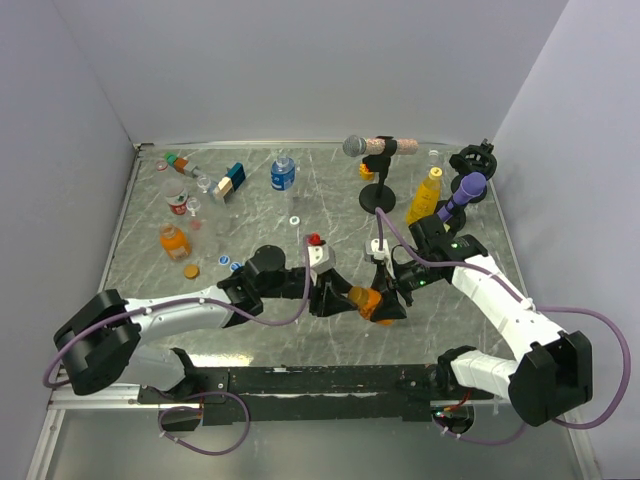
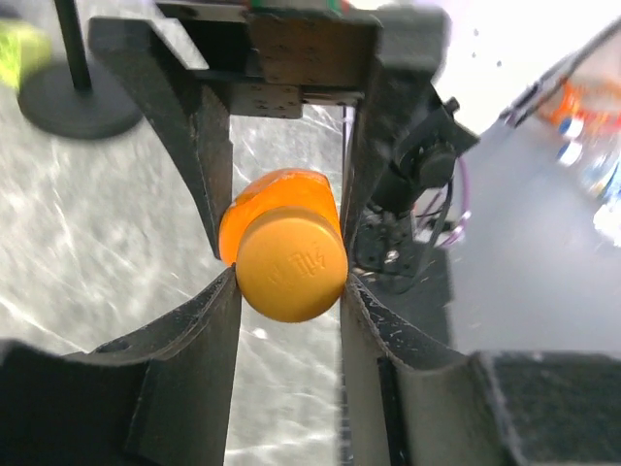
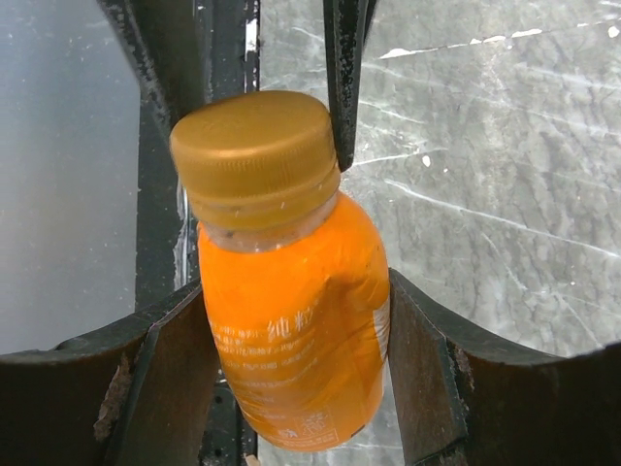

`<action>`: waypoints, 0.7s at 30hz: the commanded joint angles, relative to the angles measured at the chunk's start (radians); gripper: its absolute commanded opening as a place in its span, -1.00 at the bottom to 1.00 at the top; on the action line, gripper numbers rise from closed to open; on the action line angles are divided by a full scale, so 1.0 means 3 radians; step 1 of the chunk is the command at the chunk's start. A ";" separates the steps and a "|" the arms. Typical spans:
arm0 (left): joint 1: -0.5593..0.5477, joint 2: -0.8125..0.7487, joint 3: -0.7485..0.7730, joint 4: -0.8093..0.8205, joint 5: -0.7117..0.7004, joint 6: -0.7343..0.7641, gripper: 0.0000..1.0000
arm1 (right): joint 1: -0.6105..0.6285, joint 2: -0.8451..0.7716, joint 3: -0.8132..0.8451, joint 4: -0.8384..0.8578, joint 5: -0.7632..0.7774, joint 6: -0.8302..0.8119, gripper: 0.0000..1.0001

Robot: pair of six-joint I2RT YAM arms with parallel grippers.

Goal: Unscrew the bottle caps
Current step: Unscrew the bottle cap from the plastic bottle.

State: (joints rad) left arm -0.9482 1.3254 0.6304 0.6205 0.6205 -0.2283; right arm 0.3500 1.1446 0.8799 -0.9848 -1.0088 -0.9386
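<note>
A squat orange bottle (image 1: 365,300) hangs tilted above the table near the front middle. My right gripper (image 3: 296,359) is shut on its body (image 3: 291,330), one finger against each side. Its orange bottle cap (image 2: 291,267) faces the left wrist camera, and my left gripper (image 2: 291,282) is shut on it, both fingers touching the cap's rim. In the right wrist view the cap (image 3: 254,146) sits on the neck between the left arm's dark fingers (image 3: 342,87). In the top view the left gripper (image 1: 335,295) and right gripper (image 1: 388,300) meet at the bottle.
Further back stand a clear bottle with a blue label (image 1: 282,175), a yellow bottle (image 1: 425,198), another orange bottle (image 1: 172,240) and a microphone on a stand (image 1: 375,150). Loose caps (image 1: 190,271) lie at the left. A clear bottle with a red label (image 1: 179,205) and toy blocks sit at the back left.
</note>
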 commanded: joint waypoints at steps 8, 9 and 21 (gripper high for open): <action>-0.0398 -0.0112 0.0568 -0.1112 -0.0912 -0.2224 -0.99 | 0.0009 0.0009 0.0058 0.0097 -0.0053 -0.0149 -0.83; -0.0413 -0.0143 0.0537 -0.1107 -0.0958 -0.2291 -0.99 | 0.0009 0.0004 0.0058 0.0097 -0.0058 -0.0144 -0.83; -0.0449 -0.0619 0.0404 -0.1051 -0.0953 -0.0954 0.64 | 0.0009 -0.0001 0.0058 0.0092 -0.0073 -0.0144 -0.83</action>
State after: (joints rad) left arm -1.0695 1.2003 0.7658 0.2356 0.3248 -0.7265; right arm 0.3500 1.1488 0.8799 -0.9802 -0.9920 -0.9550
